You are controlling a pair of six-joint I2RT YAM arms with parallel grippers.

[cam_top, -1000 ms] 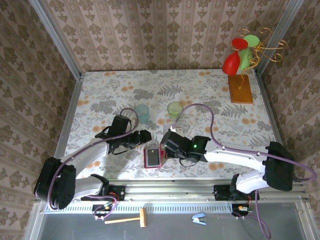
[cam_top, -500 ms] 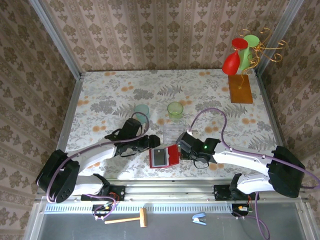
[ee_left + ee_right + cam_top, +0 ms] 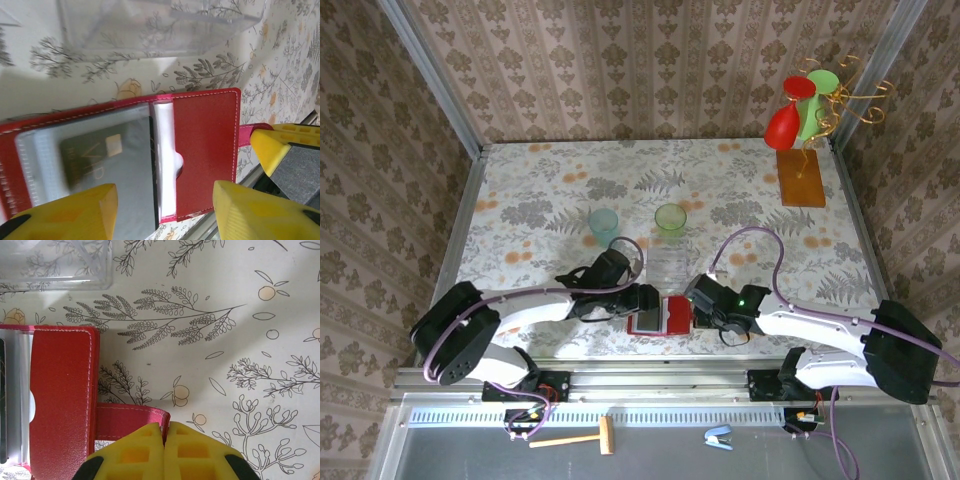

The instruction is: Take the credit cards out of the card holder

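- Card holder (image 3: 660, 316): lies open at the table's near edge, shifted rightward since a second ago. A dark card (image 3: 100, 155) sits in its clear pocket, apparently reachable.
- Right gripper (image 3: 164, 432): fingers pressed together, pinching the tab (image 3: 132, 422).
- Left gripper (image 3: 162, 195): has moved in over the pockets, fingers half spread and narrowing, gripping nothing.

The card holder (image 3: 205, 150) was red. The table (image 3: 240, 300) had grey leaves and orange fruits. The left gripper (image 3: 160, 202) had yellow fingers (image 3: 250, 215).
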